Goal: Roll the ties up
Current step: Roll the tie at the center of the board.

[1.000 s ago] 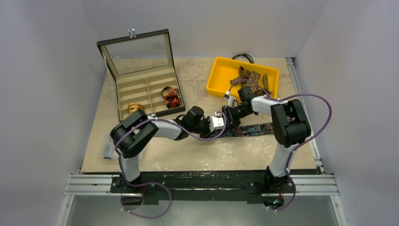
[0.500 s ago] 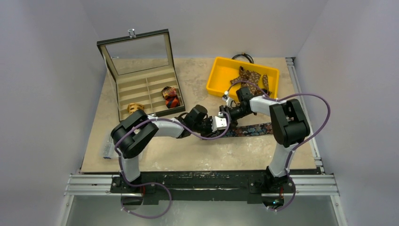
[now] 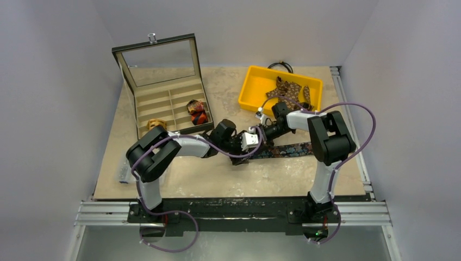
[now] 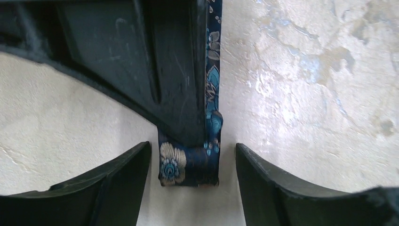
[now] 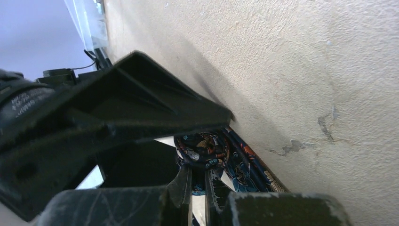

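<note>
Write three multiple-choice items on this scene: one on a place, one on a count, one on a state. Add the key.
1. Where does the brown dotted tie lie?
A in the yellow bin
B on the bare table
C draped over an arm

2. How many coiled ties sit in the open case?
A none
B three
C four

3. How does the left gripper stand?
A shut on a tie
B open, straddling the folded end of the navy floral tie
C out of view

Key:
1 A: the top view shows it inside the bin's walls.
2 B: a red-gold coil, an orange-black coil and a tan coil sit in separate compartments.
3 B: its wrist view shows one finger on each side of that end.
</note>
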